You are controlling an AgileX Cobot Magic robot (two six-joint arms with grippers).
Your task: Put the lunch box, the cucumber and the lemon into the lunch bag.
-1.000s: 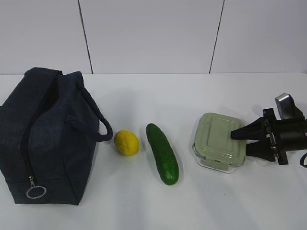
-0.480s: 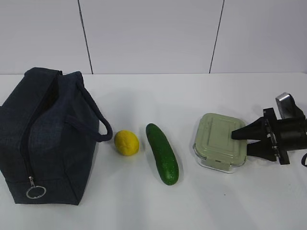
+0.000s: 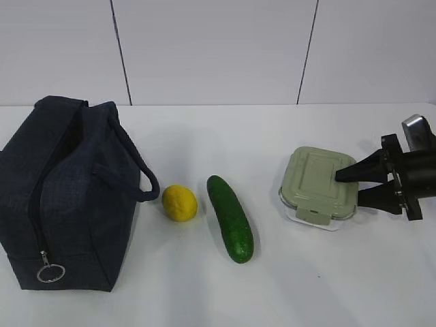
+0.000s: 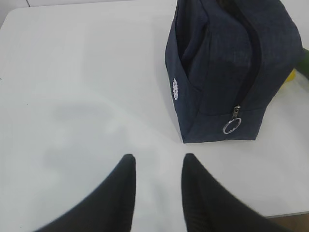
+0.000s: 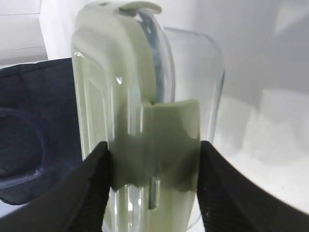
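A white bench carries four things in a row. At far left stands the navy bag, unzipped and open, its ring pull hanging at the near end. Right of it lies the lemon, then the cucumber, apart from each other.

At right, the right gripper is clamped on the right edge of the box, one finger above the pale green lid and one below the glass base. The box looks raised off the bench, its left end tilted slightly down.

The left gripper hovers over bare bench near the bag, partly open and holding nothing.

The box is likely heavy, stiff, slick and breakable; an edge hold may let it sag, so a firm, deep bite suits it.
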